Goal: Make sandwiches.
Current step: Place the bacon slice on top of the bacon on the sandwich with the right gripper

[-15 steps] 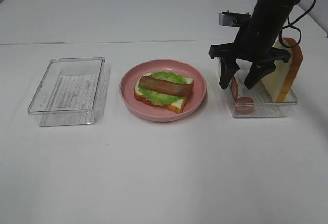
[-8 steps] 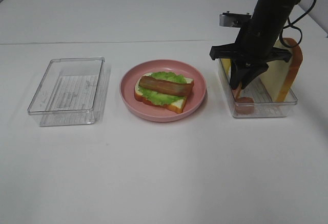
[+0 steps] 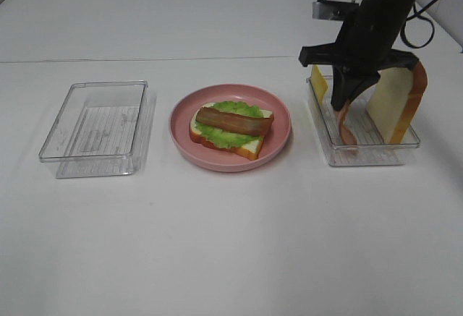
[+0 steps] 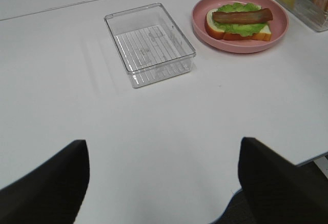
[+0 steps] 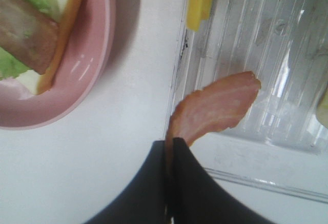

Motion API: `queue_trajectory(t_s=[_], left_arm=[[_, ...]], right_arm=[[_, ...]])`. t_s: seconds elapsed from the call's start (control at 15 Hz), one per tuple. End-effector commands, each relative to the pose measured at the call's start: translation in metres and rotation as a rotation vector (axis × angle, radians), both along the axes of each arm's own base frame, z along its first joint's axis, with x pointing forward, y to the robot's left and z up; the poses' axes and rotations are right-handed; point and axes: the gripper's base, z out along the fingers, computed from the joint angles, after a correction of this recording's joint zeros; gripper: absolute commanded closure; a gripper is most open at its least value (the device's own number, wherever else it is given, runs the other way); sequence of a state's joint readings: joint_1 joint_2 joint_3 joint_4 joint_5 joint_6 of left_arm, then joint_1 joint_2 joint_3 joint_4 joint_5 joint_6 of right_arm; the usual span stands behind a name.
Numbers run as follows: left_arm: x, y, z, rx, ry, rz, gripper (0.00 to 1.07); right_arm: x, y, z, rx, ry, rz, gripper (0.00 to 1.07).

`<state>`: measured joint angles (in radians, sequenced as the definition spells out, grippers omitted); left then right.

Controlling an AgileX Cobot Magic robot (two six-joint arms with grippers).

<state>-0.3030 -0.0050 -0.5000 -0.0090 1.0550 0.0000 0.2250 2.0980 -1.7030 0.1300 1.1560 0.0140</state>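
1. While the black right gripper stands pinched shut on a reddish-brown bacon strip, we see that strip hanging over the clear plastic tray on the right.
2. We find the open sandwich of bread, lettuce and bacon on the round pink plate at centre.
3. We see the left gripper spread wide, holding nothing, over the white table.

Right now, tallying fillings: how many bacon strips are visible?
2. One strip lies on the lettuce on the pink plate; another strip hangs from the right pincer at the right tray. Others may be hidden.
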Motion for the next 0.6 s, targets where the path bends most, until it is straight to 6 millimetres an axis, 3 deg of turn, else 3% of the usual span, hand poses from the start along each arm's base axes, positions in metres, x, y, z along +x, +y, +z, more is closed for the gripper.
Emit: queue_trajectory(t_s=[0.07, 0.13, 0.2, 0.4, 0.6], left_arm=[[-0.003, 0.001, 0.000, -0.009, -0.027, 0.002, 0.30], [-0.003, 0.001, 0.000, -0.009, -0.027, 0.002, 0.30], [-0.003, 0.001, 0.000, -0.009, -0.027, 0.002, 0.30], [-0.003, 0.001, 0.000, -0.009, -0.027, 0.002, 0.30], [-0.003, 0.001, 0.000, -0.009, -0.027, 0.002, 0.30]], right_arm=[[-0.008, 0.000, 0.042, 0.040, -0.063, 0.006, 1.07], [-0.011, 0.001, 0.050, 0.056, -0.082, 0.010, 1.07], [-0.020, 0.008, 0.076, 0.173, -0.127, 0.056, 1.07], [-0.026, 0.030, 0.086, 0.404, -0.125, 0.143, 1.07], [-0.022, 0.050, 0.085, 0.488, -0.175, 0.160, 1.07]])
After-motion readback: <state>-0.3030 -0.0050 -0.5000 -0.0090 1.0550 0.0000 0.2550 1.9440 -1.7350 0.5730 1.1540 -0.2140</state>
